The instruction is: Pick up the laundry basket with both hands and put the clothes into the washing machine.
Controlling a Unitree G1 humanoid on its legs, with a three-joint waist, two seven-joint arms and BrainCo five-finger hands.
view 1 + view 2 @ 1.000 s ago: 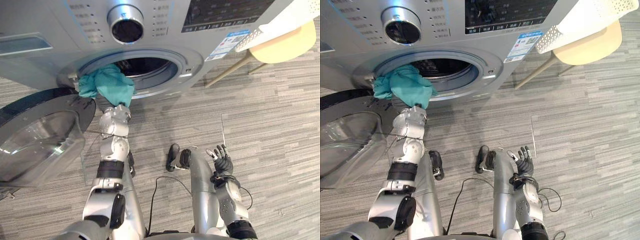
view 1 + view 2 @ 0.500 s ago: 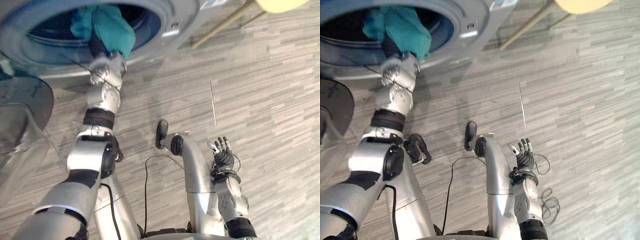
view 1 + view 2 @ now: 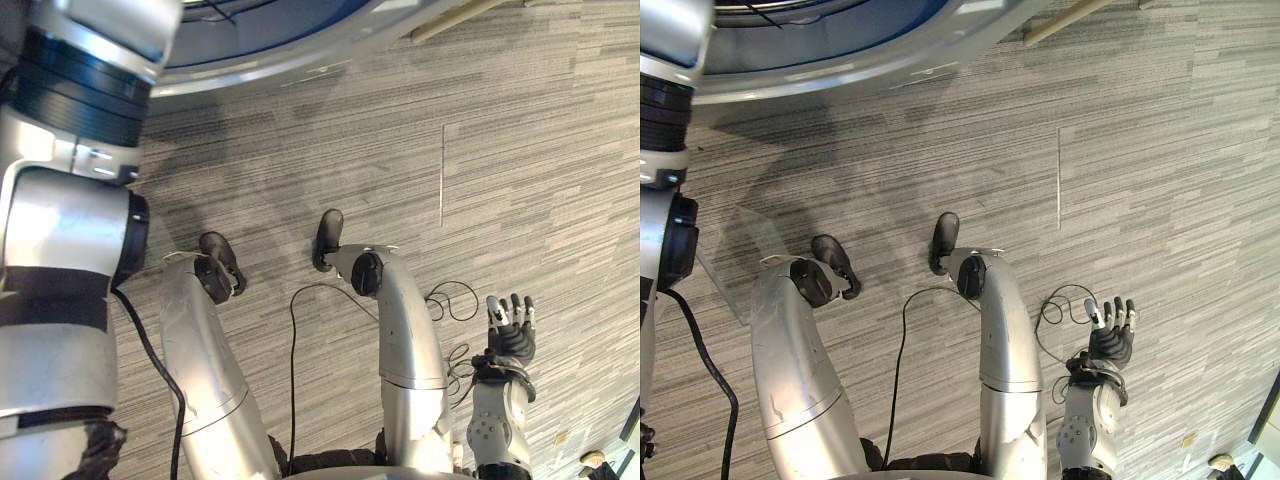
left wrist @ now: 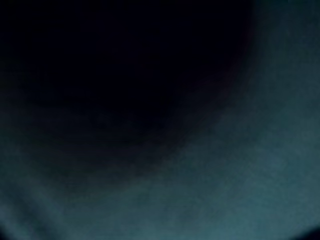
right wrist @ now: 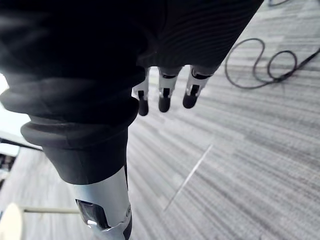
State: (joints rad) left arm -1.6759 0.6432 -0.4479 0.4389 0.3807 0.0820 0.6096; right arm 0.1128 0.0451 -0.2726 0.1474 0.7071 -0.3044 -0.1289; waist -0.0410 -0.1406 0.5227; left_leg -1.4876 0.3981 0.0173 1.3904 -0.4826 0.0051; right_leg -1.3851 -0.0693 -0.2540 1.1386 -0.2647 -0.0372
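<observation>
- left arm [image 3: 60, 200] has pushed deeper into the washing machine [image 3: 300, 50]; teal cloth [image 4: 225, 190] lies close before its wrist camera, left robot hand's hold cannot be told.
- right robot hand [image 3: 510, 338] hangs wide, empty.
- loading step; next likely release, withdraw.

Rim of washing machine [image 3: 870, 62]: smooth glossy silver, metal-look. floor [image 3: 560, 150]: matt grey, streaked plank pattern, finely textured. wooden leg [image 3: 455, 20]: pale, smooth. right hand [image 3: 510, 340]: silver metallic fingers, dark matt tips, black ribbed rubbery cover. teal cloth [image 4: 225, 190]: soft, matt, blurred close up.
</observation>
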